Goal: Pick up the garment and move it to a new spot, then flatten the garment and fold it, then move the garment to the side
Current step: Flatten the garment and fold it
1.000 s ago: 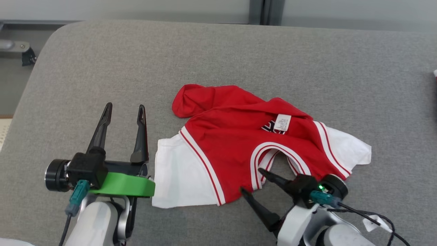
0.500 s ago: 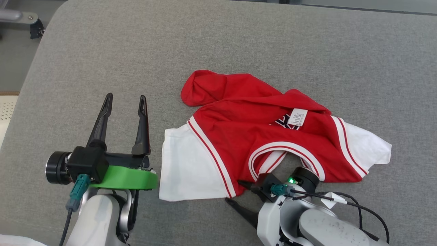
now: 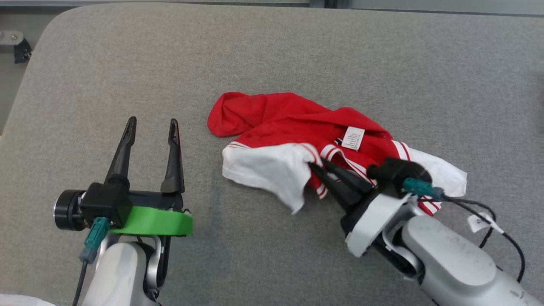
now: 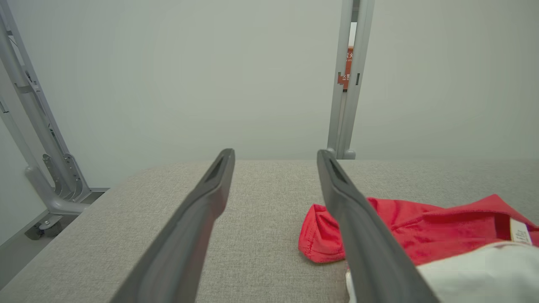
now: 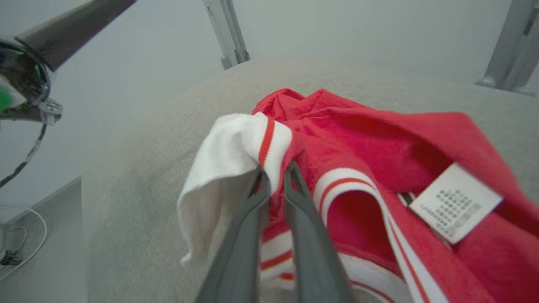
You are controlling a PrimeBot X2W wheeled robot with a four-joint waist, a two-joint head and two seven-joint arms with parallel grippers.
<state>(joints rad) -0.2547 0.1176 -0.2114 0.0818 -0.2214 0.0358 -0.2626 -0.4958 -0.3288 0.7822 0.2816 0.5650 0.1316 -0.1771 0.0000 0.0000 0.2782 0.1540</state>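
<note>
Bright, even, diffuse light from above. Faint soft shadow under garment [image 3: 289,114] near edge. No glare. Right wrist view: label [image 5: 454,202] smeared, far posts [image 5: 225,33] soft, leaning at edges.

Garment tag [image 3: 354,138] print illegible; distant red sign [image 4: 348,69] unreadable

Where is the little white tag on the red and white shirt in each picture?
Head view: the small white printed tag sits right of centre, on the red and white shirt.
Left wrist view: the tag is at the far right edge, low down.
Right wrist view: the tag is at the lower right.
Shared landmark: the shirt's white sleeve.
</note>
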